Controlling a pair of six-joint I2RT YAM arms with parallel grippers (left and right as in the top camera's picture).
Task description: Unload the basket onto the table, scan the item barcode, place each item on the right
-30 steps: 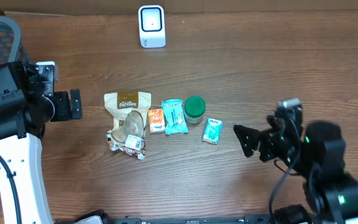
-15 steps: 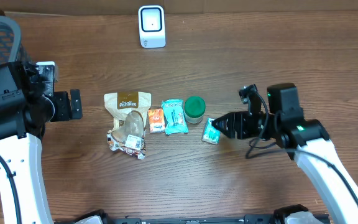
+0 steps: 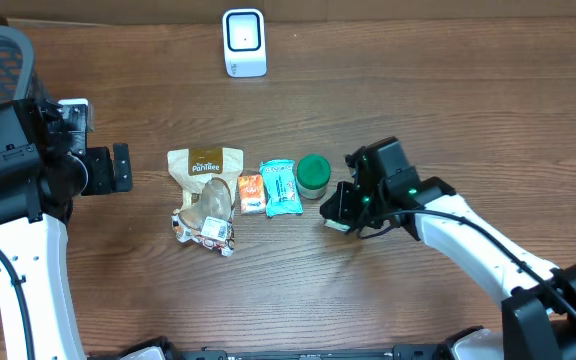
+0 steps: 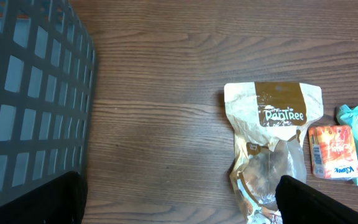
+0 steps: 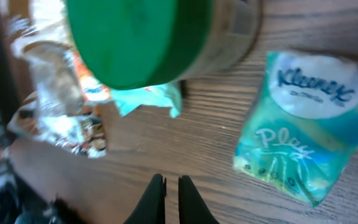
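Wooden tabletop (image 3: 388, 110) bears every item: my right gripper (image 5: 166, 199) sits pinched empty beside the Kleenex pack (image 5: 300, 134), left gripper (image 3: 118, 168) gapes, nothing lifted toward the top-centre scanner (image 3: 244, 42)

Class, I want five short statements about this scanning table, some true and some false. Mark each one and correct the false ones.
1. The right fingers are shut with nothing between them. True.
2. The tissue pack is gripped by the right fingers. False: it lies loose beside them.
3. The jar has a red lid. False: the lid is green.
4. The scanner stands well apart from the jar. True.
5. The left fingers are shut. False: they stand wide open.
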